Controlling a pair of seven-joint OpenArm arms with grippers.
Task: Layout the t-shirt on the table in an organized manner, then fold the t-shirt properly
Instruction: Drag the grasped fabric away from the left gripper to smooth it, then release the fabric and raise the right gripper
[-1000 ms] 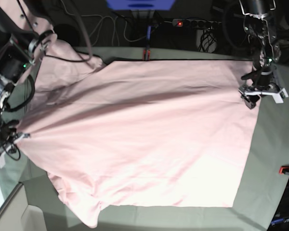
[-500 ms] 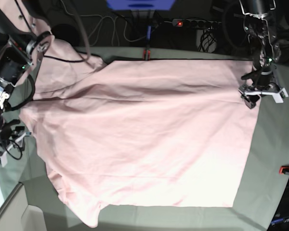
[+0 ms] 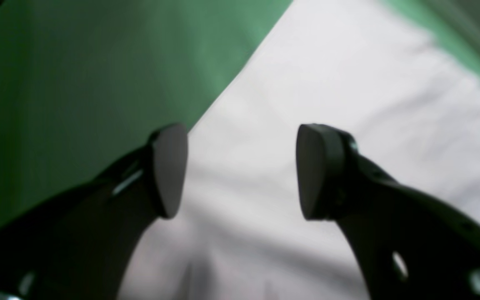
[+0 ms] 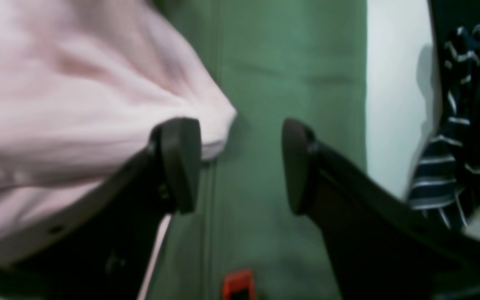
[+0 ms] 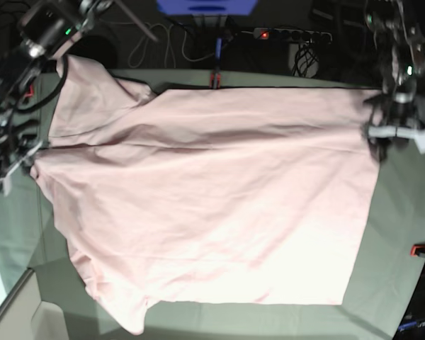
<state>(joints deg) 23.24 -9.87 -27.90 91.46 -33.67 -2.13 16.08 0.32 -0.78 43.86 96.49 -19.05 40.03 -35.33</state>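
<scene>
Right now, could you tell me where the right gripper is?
In the base view the right gripper is at the left edge, open, beside the t-shirt.

Black arms trailing cables, green lights aglow; left and right grippers [image 4: 240, 166] with dark rounded pads.

Base view: overhead, looking down on the whole table [image 5: 397, 234]. Wrist views: close, low, aimed past each claw. Shared: t-shirt [image 5: 212, 198] edges at far-right and left of table.

Pale pink t-shirt [image 5: 212, 198] on grey-green table [image 5: 404, 212]
</scene>
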